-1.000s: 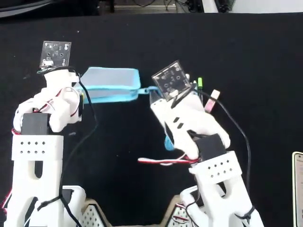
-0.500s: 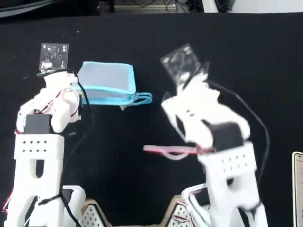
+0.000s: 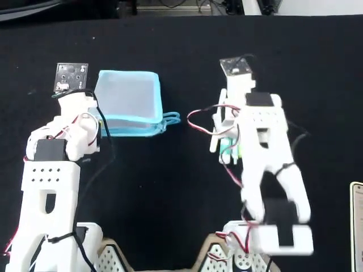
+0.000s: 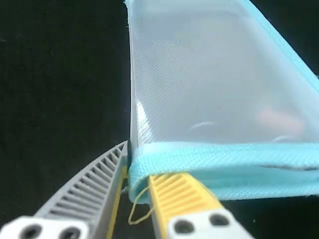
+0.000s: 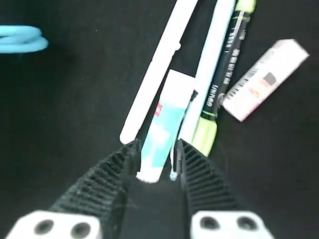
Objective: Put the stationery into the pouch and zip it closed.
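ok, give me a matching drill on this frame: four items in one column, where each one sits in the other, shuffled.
Items
1. translucent light-blue mesh pouch
2. small blue-and-white rectangular block
3. pink-and-white rectangular box
4. light-blue cord loop

Places
A. beside the green-and-black highlighter pen
B. pokes out from a corner of the pouch
C. edge pinched in the left claw
D. between the open fingers of the right claw

Pairs: 1-C, 2-D, 3-A, 4-B

Translucent fine-mesh pouch [image 4: 209, 74] with woven cloth edging, glossy plastic pens [image 5: 156, 64], matt cloth-covered table [image 3: 170, 198].
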